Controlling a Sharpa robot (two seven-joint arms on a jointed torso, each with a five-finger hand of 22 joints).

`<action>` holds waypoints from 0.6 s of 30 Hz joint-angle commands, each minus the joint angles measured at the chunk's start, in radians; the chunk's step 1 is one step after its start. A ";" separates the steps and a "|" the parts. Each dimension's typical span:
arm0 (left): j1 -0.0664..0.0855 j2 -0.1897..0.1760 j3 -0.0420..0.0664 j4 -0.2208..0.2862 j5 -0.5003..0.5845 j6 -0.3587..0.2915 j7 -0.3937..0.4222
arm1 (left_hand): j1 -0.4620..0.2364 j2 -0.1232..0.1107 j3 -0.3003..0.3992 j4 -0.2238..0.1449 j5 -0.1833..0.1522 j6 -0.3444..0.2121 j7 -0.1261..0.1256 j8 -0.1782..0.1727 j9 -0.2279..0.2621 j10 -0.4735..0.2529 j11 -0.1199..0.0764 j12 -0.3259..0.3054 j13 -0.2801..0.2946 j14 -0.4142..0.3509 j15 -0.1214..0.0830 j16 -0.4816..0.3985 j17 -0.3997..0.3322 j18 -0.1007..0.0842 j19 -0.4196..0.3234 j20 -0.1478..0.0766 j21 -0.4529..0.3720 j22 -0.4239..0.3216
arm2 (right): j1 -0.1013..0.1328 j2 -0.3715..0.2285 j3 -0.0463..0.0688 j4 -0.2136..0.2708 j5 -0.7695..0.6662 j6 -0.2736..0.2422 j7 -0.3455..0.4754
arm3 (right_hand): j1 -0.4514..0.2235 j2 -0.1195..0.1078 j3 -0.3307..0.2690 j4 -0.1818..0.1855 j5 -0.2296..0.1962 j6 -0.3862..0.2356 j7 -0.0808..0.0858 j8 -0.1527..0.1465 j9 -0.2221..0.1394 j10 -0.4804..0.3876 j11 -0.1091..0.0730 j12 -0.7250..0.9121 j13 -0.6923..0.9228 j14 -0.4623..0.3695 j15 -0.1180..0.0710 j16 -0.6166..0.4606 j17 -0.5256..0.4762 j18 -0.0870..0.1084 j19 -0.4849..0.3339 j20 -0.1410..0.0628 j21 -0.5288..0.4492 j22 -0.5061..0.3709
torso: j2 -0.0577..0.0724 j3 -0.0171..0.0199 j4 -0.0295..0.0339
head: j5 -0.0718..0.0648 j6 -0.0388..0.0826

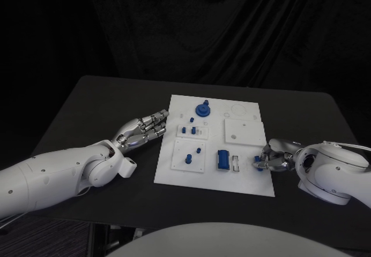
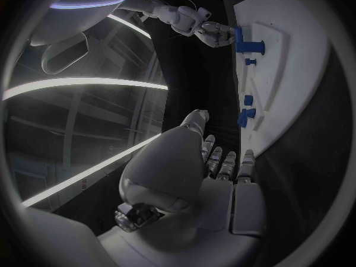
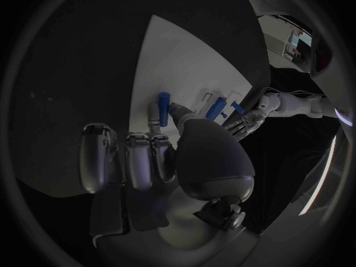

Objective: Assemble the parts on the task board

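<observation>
The white task board (image 1: 174,174) lies in the middle of the black table. On it are a round blue part (image 1: 203,110), two small blue blocks (image 1: 188,129), a blue peg (image 1: 188,158) and an upright blue block (image 1: 222,159). My right hand (image 1: 274,158) is at the board's right edge with its fingers curled, and its fingertips pinch a small blue part (image 1: 257,159). In the right wrist view the thumb (image 3: 194,130) reaches toward the blue block (image 3: 163,102). My left hand (image 1: 147,128) rests by the board's left edge with its fingers straight, holding nothing.
A raised white square plate (image 1: 243,131) sits on the board's right half, and another (image 1: 191,155) on its left half. Bare black table (image 1: 93,107) surrounds the board, with a dark curtain behind it.
</observation>
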 commanded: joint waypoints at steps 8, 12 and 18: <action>-0.003 0.000 0.001 0.002 0.003 0.013 0.070 | 0.000 0.010 0.006 -0.002 -0.007 -0.003 0.007 0.001 0.001 0.001 0.010 0.007 0.000 0.000 0.005 -0.007 -0.002 0.018 -0.001 0.007 0.002 0.001 | 0.013 -0.013 -0.004 0.036 0.249 -0.095 0.058 | -0.011 -0.016 0.100 -0.075 -0.001 0.011 -0.002 0.012 0.004 0.104 0.000 0.003 0.263 0.094 -0.003 -0.003 0.218 0.005 0.040 -0.002 0.005 0.215 | 0.000 0.0000 -0.0004 | 0.001 0.000; -0.003 0.001 0.001 0.002 0.003 0.013 0.070 | 0.000 0.010 0.006 -0.002 -0.007 -0.003 0.007 0.001 0.000 0.001 0.011 0.007 0.000 0.000 0.005 -0.007 -0.002 0.018 -0.001 0.007 0.002 0.001 | 0.029 -0.008 -0.004 0.045 0.366 -0.099 0.067 | -0.022 -0.021 0.111 -0.075 -0.002 0.012 -0.002 0.015 0.005 0.104 0.000 0.003 0.263 0.095 -0.003 -0.001 0.223 0.004 0.043 -0.002 0.010 0.216 | 0.000 -0.0004 0.0001 | 0.000 0.000; -0.003 0.001 0.001 0.003 0.003 0.013 0.070 | 0.000 0.010 0.006 -0.002 -0.007 -0.003 0.007 0.001 0.000 0.001 0.011 0.007 0.000 0.000 0.005 -0.007 -0.002 0.018 -0.001 0.007 0.002 0.001 | 0.038 0.018 -0.004 0.032 0.475 -0.086 0.077 | -0.032 -0.022 0.121 -0.073 -0.003 0.011 -0.002 0.016 0.006 0.104 0.000 0.003 0.263 0.096 -0.003 0.001 0.226 0.004 0.044 -0.003 0.013 0.217 | 0.000 -0.0008 0.0005 | 0.002 0.000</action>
